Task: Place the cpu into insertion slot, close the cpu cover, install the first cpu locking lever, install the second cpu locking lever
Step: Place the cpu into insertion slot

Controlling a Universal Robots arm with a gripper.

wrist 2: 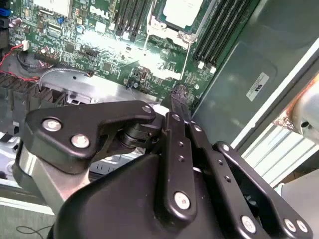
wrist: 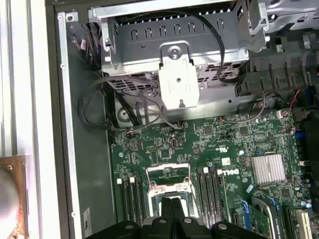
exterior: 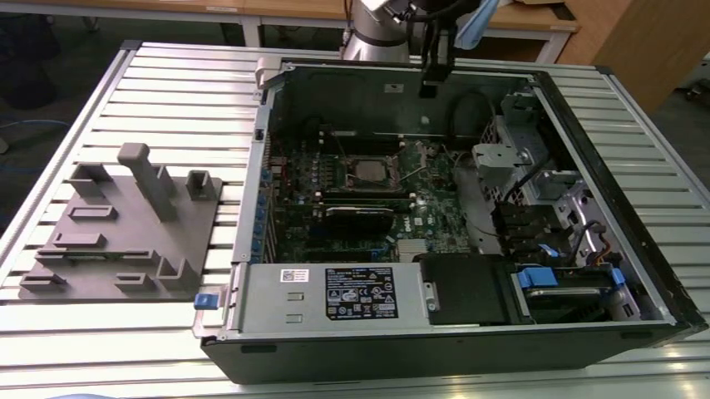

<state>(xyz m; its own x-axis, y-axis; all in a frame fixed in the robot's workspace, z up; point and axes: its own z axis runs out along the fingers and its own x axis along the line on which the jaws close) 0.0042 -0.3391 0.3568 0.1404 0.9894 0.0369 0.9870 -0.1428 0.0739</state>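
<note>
Cpu seated in insertion slot inside computer case, cpu cover seemingly open, hand closed, empty

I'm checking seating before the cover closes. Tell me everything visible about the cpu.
The cpu is a flat square chip with a plain silver-grey metal top. It lies level in the insertion slot, uncovered; the cpu cover stands hinged open beside it. The hand hovers apart from it.

One computer case, one motherboard, one cpu, one grey fixture plate.
</note>
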